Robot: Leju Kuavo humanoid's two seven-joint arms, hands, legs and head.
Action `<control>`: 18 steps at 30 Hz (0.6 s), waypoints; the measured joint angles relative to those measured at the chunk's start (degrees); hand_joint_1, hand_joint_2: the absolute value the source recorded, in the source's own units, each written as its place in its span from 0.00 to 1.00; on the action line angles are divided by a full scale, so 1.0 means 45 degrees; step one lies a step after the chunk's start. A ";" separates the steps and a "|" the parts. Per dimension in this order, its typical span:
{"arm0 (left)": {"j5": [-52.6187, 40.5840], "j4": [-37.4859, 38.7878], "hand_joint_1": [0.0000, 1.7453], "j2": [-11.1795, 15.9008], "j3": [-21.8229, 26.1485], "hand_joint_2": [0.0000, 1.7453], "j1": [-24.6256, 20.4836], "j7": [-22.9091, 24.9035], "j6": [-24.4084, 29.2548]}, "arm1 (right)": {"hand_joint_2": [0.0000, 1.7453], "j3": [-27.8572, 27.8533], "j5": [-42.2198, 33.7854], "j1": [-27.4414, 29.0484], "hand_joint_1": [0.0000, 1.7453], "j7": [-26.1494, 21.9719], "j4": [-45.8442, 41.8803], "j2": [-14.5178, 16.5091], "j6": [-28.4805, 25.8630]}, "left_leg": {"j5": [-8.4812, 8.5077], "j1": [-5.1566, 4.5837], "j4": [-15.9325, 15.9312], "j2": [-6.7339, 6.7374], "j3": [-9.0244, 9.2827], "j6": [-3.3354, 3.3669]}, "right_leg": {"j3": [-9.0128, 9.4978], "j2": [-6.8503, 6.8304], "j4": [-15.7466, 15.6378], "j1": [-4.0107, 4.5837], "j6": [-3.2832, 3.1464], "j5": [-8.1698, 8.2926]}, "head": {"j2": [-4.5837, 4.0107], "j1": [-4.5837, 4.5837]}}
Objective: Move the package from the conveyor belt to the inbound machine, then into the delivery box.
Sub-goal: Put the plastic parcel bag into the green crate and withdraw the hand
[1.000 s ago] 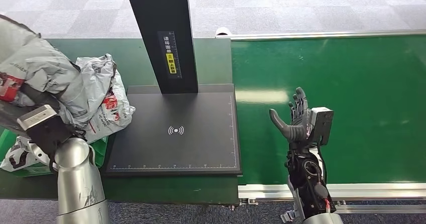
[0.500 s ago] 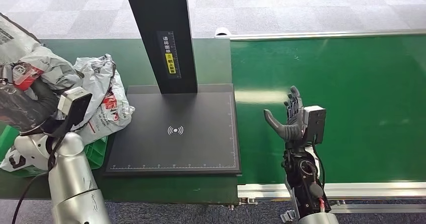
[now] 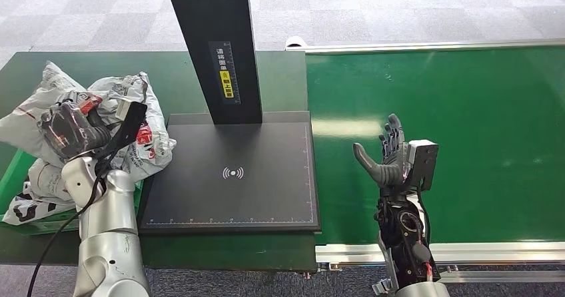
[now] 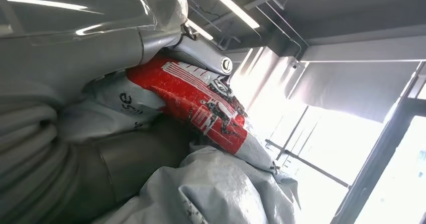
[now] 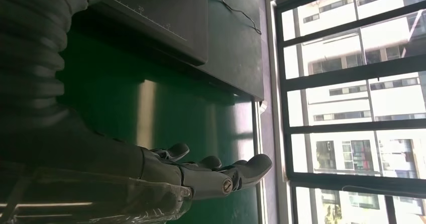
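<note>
Lowered since a second ago, the left hand [image 3: 70, 129] clasps the package [image 3: 30, 118] atop the mailers heaped in the delivery box [image 3: 16, 167] at nine o'clock, leaving only release, while the right hand [image 3: 385, 158] hovers with fingers spread over the conveyor belt [image 3: 466, 110].

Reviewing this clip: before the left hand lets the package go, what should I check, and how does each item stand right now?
1. Left hand grips the grey package: ok, fingers wrap the red-printed plastic.
2. Package is over the green delivery box: ok, it sits at the pile of bags there.
3. Room in the box for it: cannot tell, bags hide the inside.
4. Scanner plate is free: ok.
5. Right hand is open over the conveyor belt: ok.
6. Next package on the belt: not ok.
</note>
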 joint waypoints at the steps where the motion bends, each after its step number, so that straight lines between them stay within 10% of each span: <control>1: 0.0000 0.0128 1.00 0.0038 0.0000 1.00 -0.0040 0.0003 0.0000 | 1.00 0.0000 0.0000 0.0000 0.00 0.0000 -0.0001 -0.0004 0.0000 | 0.0000 0.0000 0.0000 0.0000 0.0000 0.0000 | 0.0000 0.0000 0.0000 0.0000 0.0000 0.0000 | 0.0000 0.0001; 8: -0.0044 0.0651 1.00 0.0207 -0.0012 1.00 -0.0183 0.0204 -0.0006 | 1.00 0.0003 -0.0015 0.0000 0.00 0.0001 -0.0001 -0.0013 0.0000 | 0.0002 0.0001 0.0000 0.0000 0.0006 -0.0001 | 0.0002 -0.0001 0.0000 0.0000 -0.0001 0.0001 | 0.0000 -0.0004; 17: 0.0239 0.4525 0.99 0.1711 -0.2198 1.00 -0.1221 0.5546 -0.1541 | 1.00 0.0142 0.0092 -0.0143 0.00 0.0274 0.0006 -0.0021 0.0277 | 0.0003 0.0000 -0.0007 -0.0011 0.0075 -0.0003 | 0.0084 -0.0010 0.0000 0.0000 -0.0001 -0.0002 | -0.0002 -0.0002; 18: 0.0337 0.4874 0.74 0.1889 -0.2355 1.00 -0.1335 0.5673 -0.1665 | 1.00 0.0177 0.0120 -0.0167 0.00 0.0285 0.0007 -0.0021 0.0300 | 0.0002 0.0000 -0.0009 -0.0012 0.0096 -0.0003 | 0.0105 -0.0010 0.0000 0.0000 -0.0001 -0.0003 | -0.0002 -0.0001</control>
